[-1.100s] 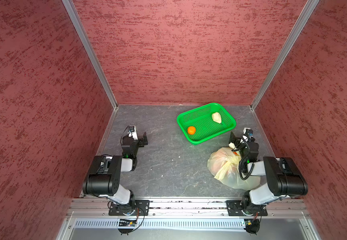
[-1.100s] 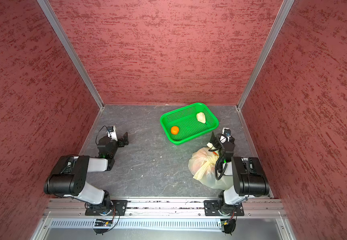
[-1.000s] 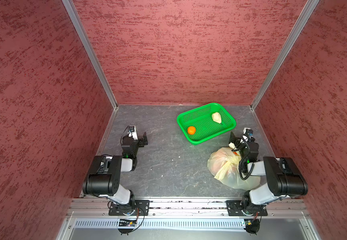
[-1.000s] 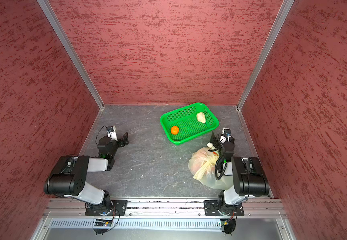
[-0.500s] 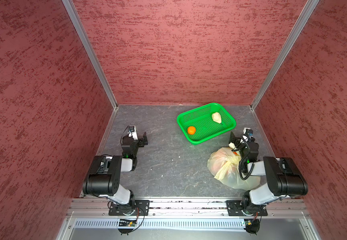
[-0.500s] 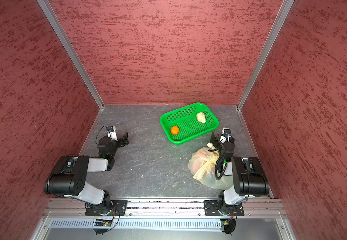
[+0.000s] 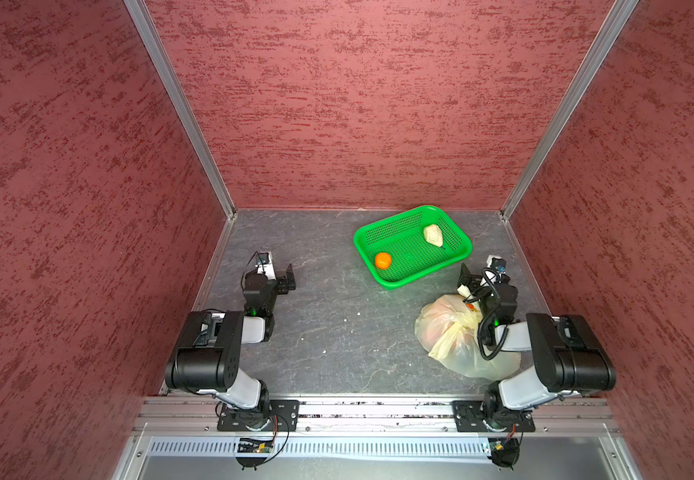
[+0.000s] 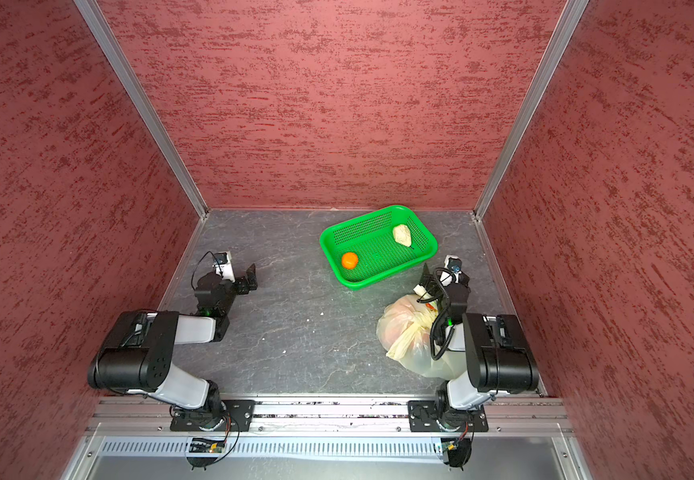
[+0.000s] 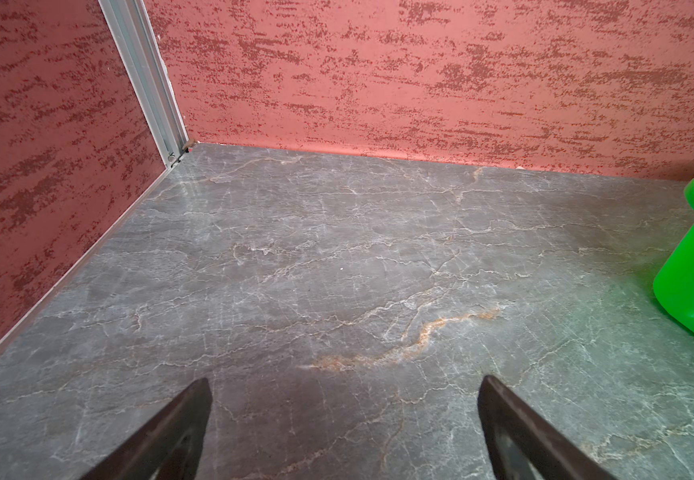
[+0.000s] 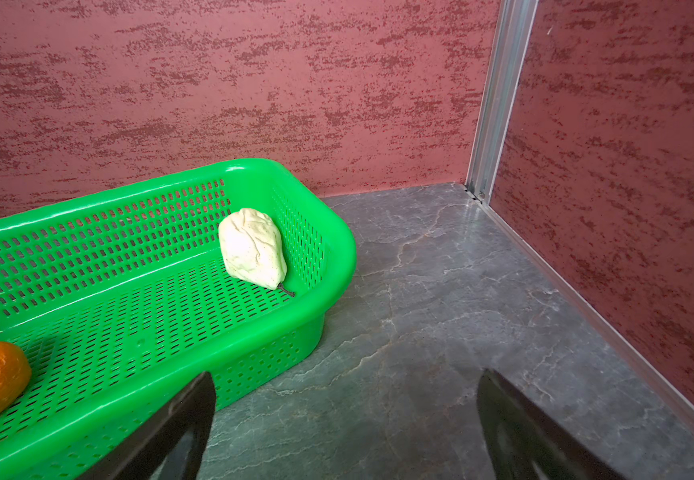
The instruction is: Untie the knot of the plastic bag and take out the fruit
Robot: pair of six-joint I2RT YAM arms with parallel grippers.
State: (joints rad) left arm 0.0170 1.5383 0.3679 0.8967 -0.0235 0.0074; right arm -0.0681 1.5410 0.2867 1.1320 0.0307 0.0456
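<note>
The plastic bag (image 7: 447,330) looks soft and slippery, best pinched at the knot (image 7: 464,295) (left tool (image 9: 345,386) and right tool (image 10: 345,382) gape empty).

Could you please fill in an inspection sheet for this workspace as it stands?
Surface: grey marbled tabletop, bare in the middle.
Job's things: translucent pale-yellow plastic bag lies bulging beside the right arm, its top partly hidden; round orange fruit and cream lumpy fruit lie apart in the green mesh plastic basket.
Clutter: a few white specks.
Grippers: left gripper and right gripper both open, empty.
Cables: black loops at both wrists; the right arm's cable overlaps the bag in a top view.
Surroundings: red textured walls, aluminium corner posts.
</note>
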